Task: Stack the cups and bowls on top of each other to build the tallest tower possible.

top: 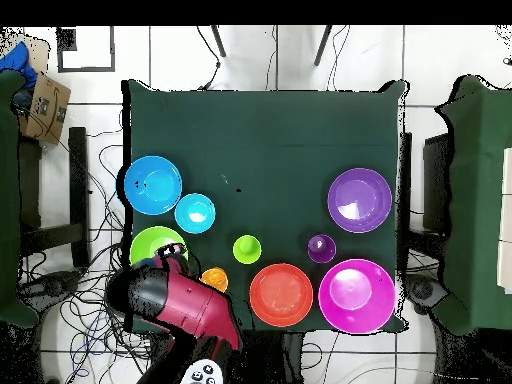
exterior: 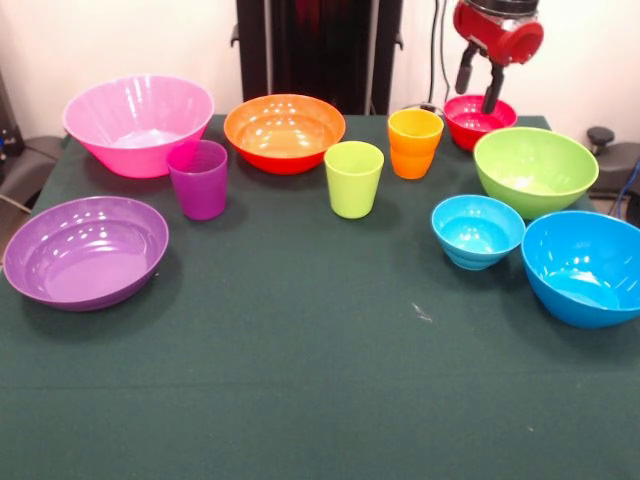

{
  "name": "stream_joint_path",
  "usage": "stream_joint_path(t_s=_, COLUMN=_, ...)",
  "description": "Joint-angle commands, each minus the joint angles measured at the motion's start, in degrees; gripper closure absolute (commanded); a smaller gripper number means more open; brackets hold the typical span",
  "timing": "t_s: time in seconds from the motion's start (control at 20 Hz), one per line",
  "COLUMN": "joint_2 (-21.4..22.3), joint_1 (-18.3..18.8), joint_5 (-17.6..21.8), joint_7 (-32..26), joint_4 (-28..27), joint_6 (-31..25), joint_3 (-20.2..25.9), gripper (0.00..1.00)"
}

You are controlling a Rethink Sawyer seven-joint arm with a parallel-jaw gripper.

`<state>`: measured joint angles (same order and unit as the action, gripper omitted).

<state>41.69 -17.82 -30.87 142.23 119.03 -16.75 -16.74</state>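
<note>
The tabletop [exterior: 300, 400], covered in dark green cloth, carries every piece standing apart and upright, nothing yet nested or stacked, so the tower is not begun. Largest are the pink bowl [exterior: 138, 122] at one far corner and the big blue bowl [exterior: 585, 265] at the opposite side edge; a wide base would judge best from one of these. Next come the shallow purple bowl [exterior: 85, 250], the orange bowl [exterior: 284, 131] and the lime green bowl [exterior: 534, 170], then the small light blue bowl [exterior: 477, 230] just beside the big blue one. The small red bowl [exterior: 478, 120] sits at the far edge, and the pincer [exterior: 479, 85] hangs right over its rim with two dark fingers spread a little apart and nothing between them; it looks set to take this bowl first. The orange cup [exterior: 415, 142] stands close beside the red bowl and the lime green bowl crowds it from the front, so a lift must go straight up to clear both. The lime green cup [exterior: 354, 178] and the purple cup [exterior: 198, 178] stand in the middle row, well apart from each other and out of the arm's way.
</note>
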Motion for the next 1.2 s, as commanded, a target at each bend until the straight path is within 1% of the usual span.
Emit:
stream_joint_path(t_s=0.05, joint_2=1.4, joint_1=7.6, joint_5=20.8, joint_7=-19.5, joint_4=1.2, joint_6=3.6, joint_3=11.7, gripper=0.00)
stream_joint_path(t_s=0.1, joint_2=1.8, joint_1=8.8, joint_5=22.6, joint_7=-20.0, joint_4=1.4, joint_6=3.6, joint_3=12.8, gripper=0.00)
stream_joint_path(t_s=0.35, joint_2=1.0, joint_1=11.2, joint_5=30.4, joint_7=-13.7, joint_4=0.2, joint_6=4.1, joint_3=15.3, gripper=0.00)
stream_joint_path(t_s=0.55, joint_2=0.8, joint_1=11.2, joint_5=34.4, joint_7=-9.7, joint_4=-1.3, joint_6=2.7, joint_3=16.1, gripper=0.00)
stream_joint_path(t_s=0.7, joint_2=0.4, joint_1=10.5, joint_5=35.7, joint_7=-6.8, joint_4=-2.4, joint_6=2.0, joint_3=16.5, gripper=0.00)
stream_joint_path(t_s=0.85, joint_2=0.3, joint_1=10.0, joint_5=36.3, joint_7=-5.1, joint_4=-3.1, joint_6=1.3, joint_3=16.8, gripper=0.00)
stream_joint_path(t_s=1.2, joint_2=0.3, joint_1=8.1, joint_5=36.0, joint_7=-2.8, joint_4=-5.1, joint_6=-1.5, joint_3=16.1, gripper=0.00)
